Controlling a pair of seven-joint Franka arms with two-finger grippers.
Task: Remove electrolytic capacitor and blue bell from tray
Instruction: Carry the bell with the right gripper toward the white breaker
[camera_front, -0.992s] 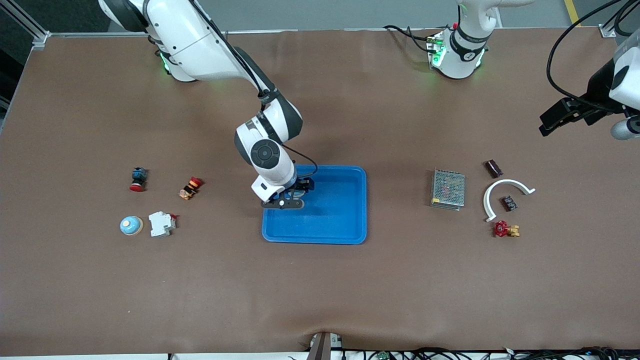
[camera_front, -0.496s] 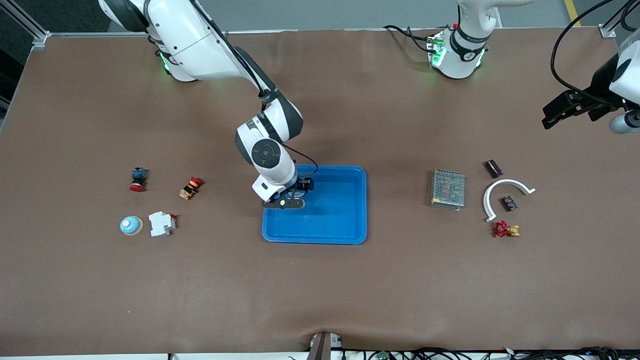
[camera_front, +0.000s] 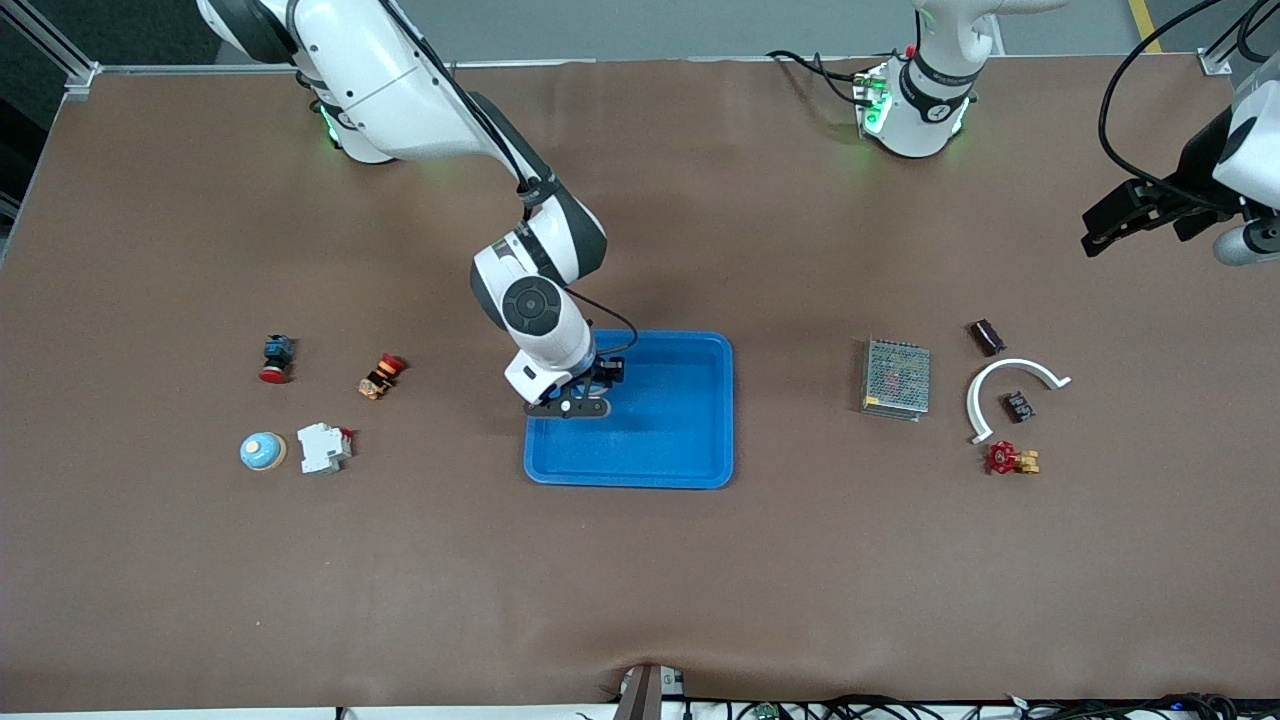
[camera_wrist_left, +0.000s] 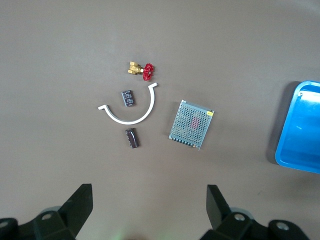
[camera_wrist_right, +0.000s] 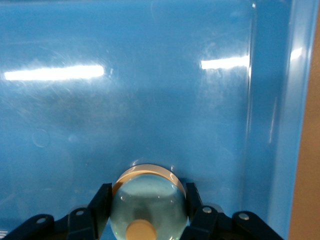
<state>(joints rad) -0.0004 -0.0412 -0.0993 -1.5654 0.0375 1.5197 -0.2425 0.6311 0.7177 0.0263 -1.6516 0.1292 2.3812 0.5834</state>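
While the bright blue rectangular plastic tray (camera_front: 680, 440) lies mid-table, the right gripper (camera_wrist_right: 148, 212) inside it is clamped on the pale-blue domed bell (camera_wrist_right: 148, 205), which sits on the tray floor near the rim. That rounded, glossy dome could slip out during lifting. The left gripper (camera_wrist_left: 150, 207) waits, jaws apart, above the small dark cylindrical capacitor (camera_wrist_left: 132, 138) lying on the table.

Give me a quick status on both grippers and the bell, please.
Right gripper shut on blue bell inside tray. Left gripper open, waiting above the capacitor. Nothing blocking the lift.
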